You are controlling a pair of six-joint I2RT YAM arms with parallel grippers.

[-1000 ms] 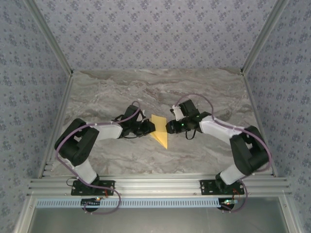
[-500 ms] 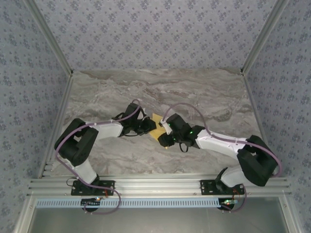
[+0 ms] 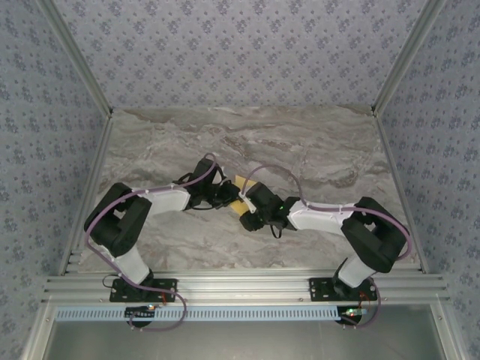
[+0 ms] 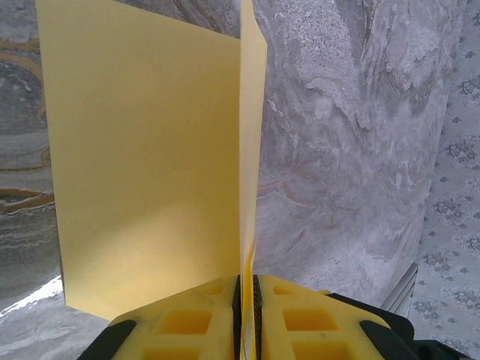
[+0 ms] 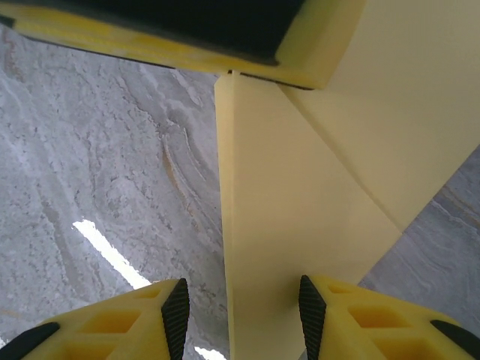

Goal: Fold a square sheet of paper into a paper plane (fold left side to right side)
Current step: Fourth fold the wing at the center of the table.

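Paper first: the thin mustard-yellow square sheet of paper [image 4: 142, 165] lies partly folded near the middle of the grey marbled counter [image 3: 322, 150], between the two arms. Reaching in from the sheet's 9 o'clock, the left gripper [image 4: 246, 289] has its yellow fingers [image 4: 187, 322] clamped together on a raised edge, with one flap standing upright. At the sheet's 5 o'clock, the right gripper [image 5: 241, 311] has its fingers [image 5: 150, 315] spread apart, straddling a folded strip without squeezing it.
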